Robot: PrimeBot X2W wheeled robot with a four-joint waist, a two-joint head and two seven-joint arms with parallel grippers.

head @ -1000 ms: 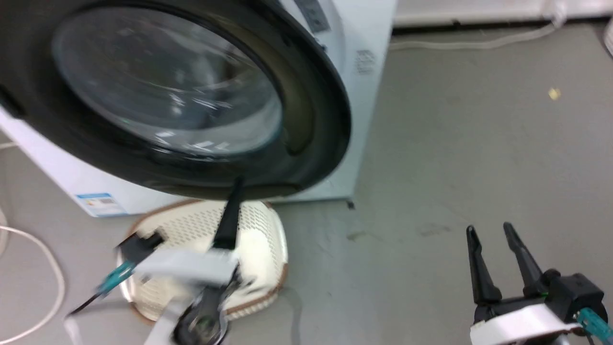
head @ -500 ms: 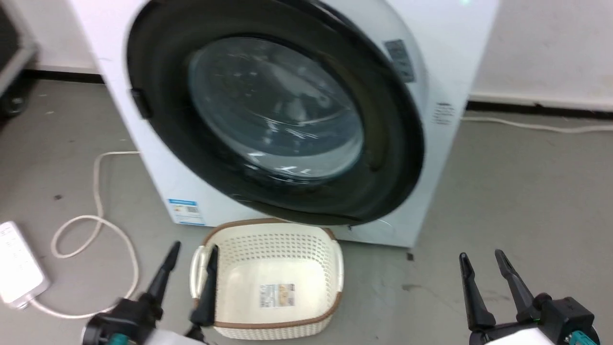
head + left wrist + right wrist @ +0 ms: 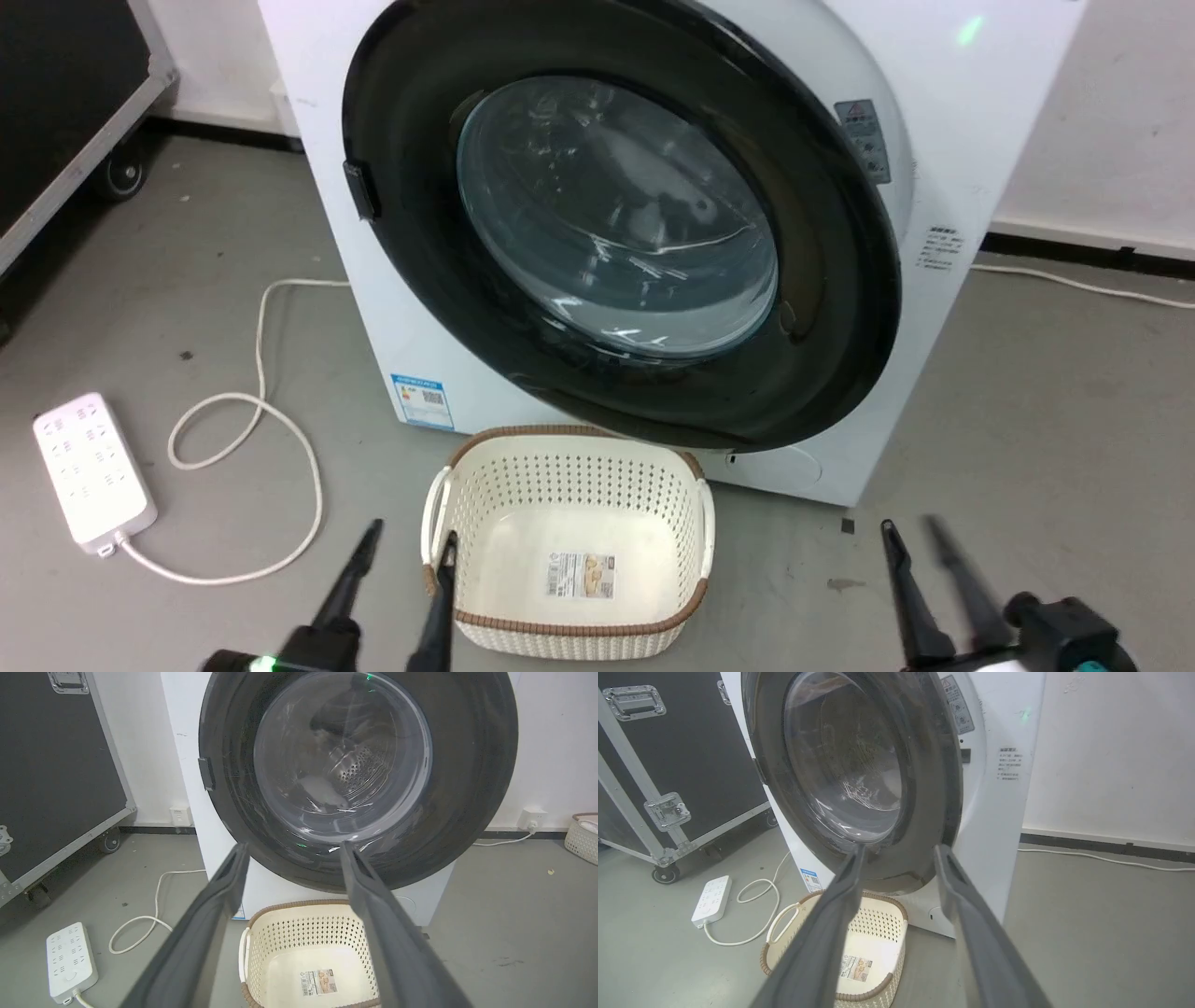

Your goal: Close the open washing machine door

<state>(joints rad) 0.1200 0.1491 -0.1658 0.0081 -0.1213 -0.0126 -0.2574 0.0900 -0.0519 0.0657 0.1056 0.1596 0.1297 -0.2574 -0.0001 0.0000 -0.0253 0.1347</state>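
At lower left the left gripper (image 3: pixel 412 532) gapes wide and empty, the washing machine door (image 3: pixel 616 215) still stands open above a basket (image 3: pixel 569 434), its right edge away from the washing machine, and the right gripper (image 3: pixel 909 525) stands parted, empty.

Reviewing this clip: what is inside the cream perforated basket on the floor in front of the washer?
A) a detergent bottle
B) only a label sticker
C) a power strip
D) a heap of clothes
B: the head view looks down into the basket, and its bottom is bare except for the label sticker.
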